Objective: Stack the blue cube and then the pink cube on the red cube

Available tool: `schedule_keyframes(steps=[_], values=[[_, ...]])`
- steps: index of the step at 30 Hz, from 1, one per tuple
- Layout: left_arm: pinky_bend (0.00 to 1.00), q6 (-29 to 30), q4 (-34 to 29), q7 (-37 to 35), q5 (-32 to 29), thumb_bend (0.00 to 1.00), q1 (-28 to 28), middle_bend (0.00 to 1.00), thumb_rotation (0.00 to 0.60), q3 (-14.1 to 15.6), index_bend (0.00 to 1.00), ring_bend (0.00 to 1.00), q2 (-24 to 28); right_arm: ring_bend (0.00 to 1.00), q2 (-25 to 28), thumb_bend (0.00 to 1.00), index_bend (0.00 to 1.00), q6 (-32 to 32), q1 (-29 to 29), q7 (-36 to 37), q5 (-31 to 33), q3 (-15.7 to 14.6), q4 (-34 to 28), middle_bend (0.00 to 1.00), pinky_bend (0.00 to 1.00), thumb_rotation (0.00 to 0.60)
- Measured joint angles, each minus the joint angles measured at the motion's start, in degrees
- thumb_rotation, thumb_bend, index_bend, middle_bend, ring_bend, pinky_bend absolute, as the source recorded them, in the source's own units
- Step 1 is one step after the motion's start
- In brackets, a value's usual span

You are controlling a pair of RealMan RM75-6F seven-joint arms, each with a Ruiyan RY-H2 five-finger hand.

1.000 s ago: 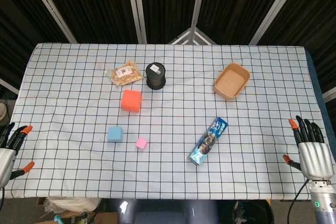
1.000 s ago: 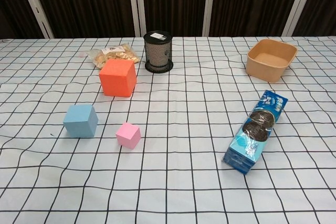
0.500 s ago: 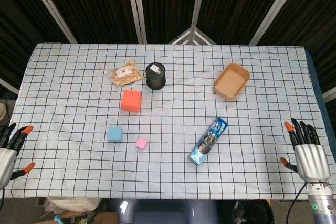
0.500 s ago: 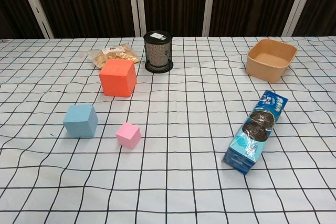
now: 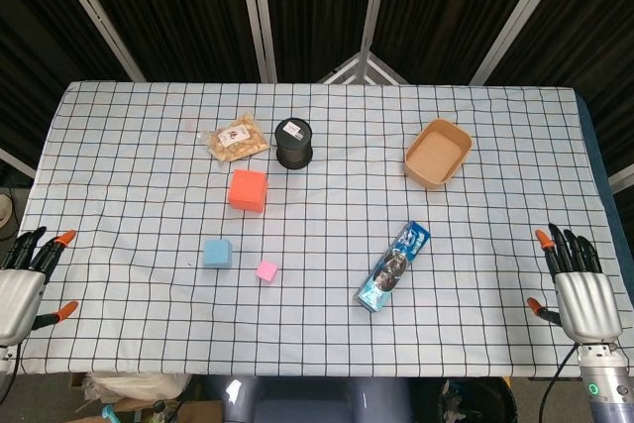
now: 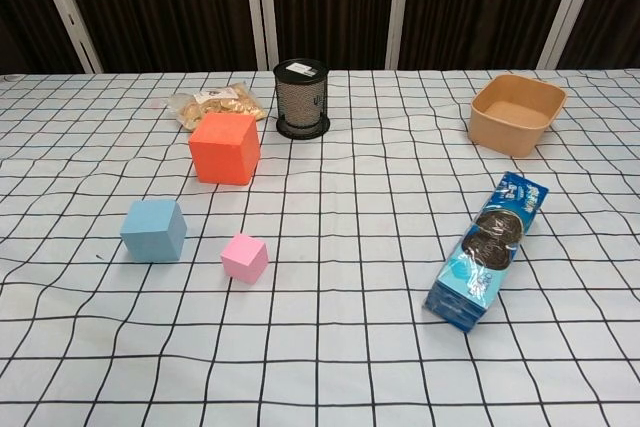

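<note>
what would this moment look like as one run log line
stage: not started | blue cube, pink cube, red cube: apart on table | left hand: open, table edge | right hand: open, table edge

Tabletop (image 5: 495,126): white cloth, black grid. Red cube (image 5: 248,190) orange-red; blue cube (image 5: 217,253) pale blue; pink cube (image 5: 266,270) light pink. Cookie packet (image 5: 393,266) blue with dark biscuits. Bowl (image 5: 437,154) tan. Mesh cup (image 5: 293,143) black. Both hands silver-grey, orange fingertips (image 5: 542,237).

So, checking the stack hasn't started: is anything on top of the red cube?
Nothing. The red cube's top is bare in both views; the blue cube and pink cube sit apart on the cloth. Its underside is hidden.
</note>
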Motion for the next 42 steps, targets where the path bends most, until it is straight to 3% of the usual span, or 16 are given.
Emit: schedule_keyframes(steps=[5, 10, 12, 15, 21, 27, 36, 42], values=[[0.1, -9.17, -7.11, 8.3, -7.85, 0.1, -4.64, 0.39, 0.6, -1.94, 0.0, 0.16, 2.15, 0.0, 0.2, 0.11, 0.0, -0.75, 0.2, -0.09, 0.04, -0.22, -0.38, 0.0, 0.09, 0.6], [0.37, -16.74, -13.31, 14.01, -16.97, 0.1, -10.19, 0.7, 0.6, -4.38, 0.1, 0.44, 3.33, 0.0, 0.41, 0.11, 0.0, -1.92, 0.5, 0.23, 0.19, -0.51, -0.52, 0.0, 0.09, 0.6], [0.48, -17.36, -14.78, 16.37, -19.8, 0.1, -11.91, 0.77, 0.6, -5.43, 0.14, 0.54, 3.0, 0.0, 0.47, 0.11, 0.0, -2.5, 0.71, 0.33, 0.26, -0.64, -0.51, 0.0, 0.09, 0.6], [0.56, -17.78, -16.59, 19.23, -24.19, 0.1, -14.54, 0.83, 0.6, -6.93, 0.19, 0.61, 1.56, 0.0, 0.42, 0.11, 0.0, -3.2, 1.06, 0.57, 0.25, -0.79, -0.37, 0.0, 0.09, 0.6], [0.64, -19.26, -19.17, 22.71, -30.68, 0.1, -18.77, 0.88, 0.6, -8.07, 0.25, 0.67, -0.98, 0.0, 0.33, 0.11, 0.0, -3.89, 1.41, 1.04, 0.34, -0.9, -0.03, 0.0, 0.09, 0.6], [0.65, -17.83, -19.41, 28.53, -35.97, 0.1, -21.76, 0.88, 0.6, -7.83, 0.27, 0.68, -5.51, 0.0, 0.41, 0.11, 0.0, -4.15, 1.54, 1.67, 0.3, -1.0, 0.2, 0.0, 0.09, 0.6], [0.65, -13.42, -15.84, 35.98, -44.03, 0.09, -26.87, 0.88, 0.6, -7.97, 0.25, 0.68, -16.15, 0.0, 0.61, 0.11, 0.0, -4.38, 1.62, 2.98, 0.79, -0.82, 0.85, 0.0, 0.09, 0.6], [0.65, -9.8, -13.59, 39.18, -46.75, 0.09, -29.29, 0.88, 0.6, -8.08, 0.25, 0.68, -20.5, 0.0, 0.51, 0.11, 0.0, -4.57, 1.81, 3.04, 0.67, -0.89, 1.01, 0.0, 0.09, 0.6]])
